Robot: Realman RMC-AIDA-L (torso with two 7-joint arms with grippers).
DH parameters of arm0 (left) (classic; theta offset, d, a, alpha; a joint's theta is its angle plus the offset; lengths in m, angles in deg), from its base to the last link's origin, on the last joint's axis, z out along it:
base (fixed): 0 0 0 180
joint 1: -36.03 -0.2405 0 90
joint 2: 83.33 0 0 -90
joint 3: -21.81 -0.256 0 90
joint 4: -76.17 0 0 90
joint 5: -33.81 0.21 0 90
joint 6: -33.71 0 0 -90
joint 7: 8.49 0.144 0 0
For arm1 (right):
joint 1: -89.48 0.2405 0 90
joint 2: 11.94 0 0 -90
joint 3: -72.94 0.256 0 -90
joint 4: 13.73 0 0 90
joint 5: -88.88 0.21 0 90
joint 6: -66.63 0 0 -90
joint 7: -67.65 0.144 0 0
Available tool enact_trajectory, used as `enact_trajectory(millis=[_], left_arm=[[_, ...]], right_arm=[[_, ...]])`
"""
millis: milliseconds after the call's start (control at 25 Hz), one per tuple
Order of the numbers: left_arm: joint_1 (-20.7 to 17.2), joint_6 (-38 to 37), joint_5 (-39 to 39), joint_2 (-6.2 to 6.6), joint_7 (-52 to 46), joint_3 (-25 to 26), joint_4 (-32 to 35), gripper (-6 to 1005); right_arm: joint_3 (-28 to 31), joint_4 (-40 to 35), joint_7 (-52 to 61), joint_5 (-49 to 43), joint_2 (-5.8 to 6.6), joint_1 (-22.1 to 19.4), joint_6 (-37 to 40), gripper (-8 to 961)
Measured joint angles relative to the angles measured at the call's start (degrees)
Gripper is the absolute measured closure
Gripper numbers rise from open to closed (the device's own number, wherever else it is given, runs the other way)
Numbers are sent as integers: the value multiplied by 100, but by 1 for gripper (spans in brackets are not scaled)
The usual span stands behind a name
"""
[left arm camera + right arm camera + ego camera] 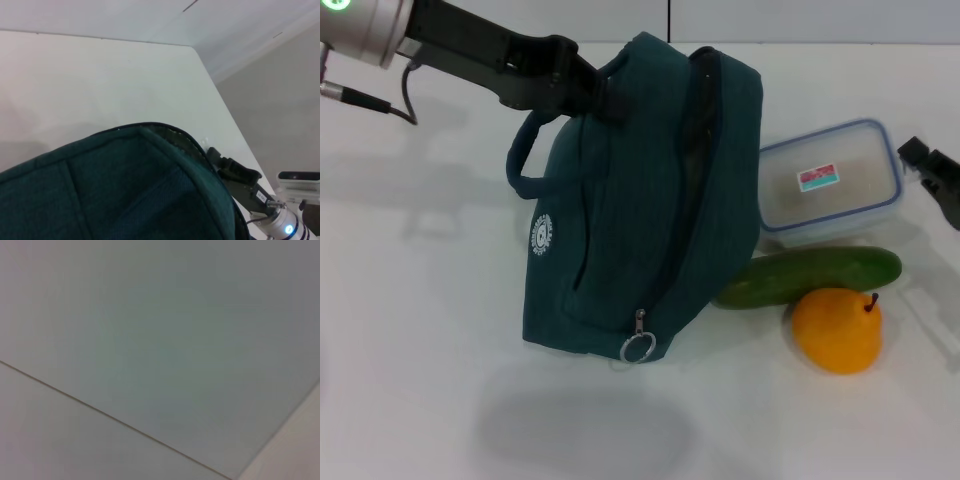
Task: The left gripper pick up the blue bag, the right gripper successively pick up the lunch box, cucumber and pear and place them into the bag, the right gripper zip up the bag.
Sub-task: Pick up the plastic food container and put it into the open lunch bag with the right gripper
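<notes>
Left gripper [605, 95] clenched on the blue bag [640, 210], tilted above the tabletop [420, 300].
You'll see the lunch box [830, 182], cucumber [810, 276] and pear [837, 330] beside it; right gripper [932, 175] at the edge, grip unclear.

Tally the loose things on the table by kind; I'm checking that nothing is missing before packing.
Bags: 1, the blue bag
Containers: 1, the lunch box
Produce: 2, the cucumber and the pear
Total: 4

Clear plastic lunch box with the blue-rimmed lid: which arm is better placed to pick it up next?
Right. The right tool sits just beside the lunch box, while the left tool is at the teal fabric bag, at its handle.
</notes>
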Motion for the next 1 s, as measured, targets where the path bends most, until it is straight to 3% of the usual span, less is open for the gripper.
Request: enact_trajectory(millis=[1000], left_arm=[[178, 41, -109, -49, -89, 8, -2, 949]], right_arm=[[237, -253, 1, 263, 7, -71, 1173, 858]])
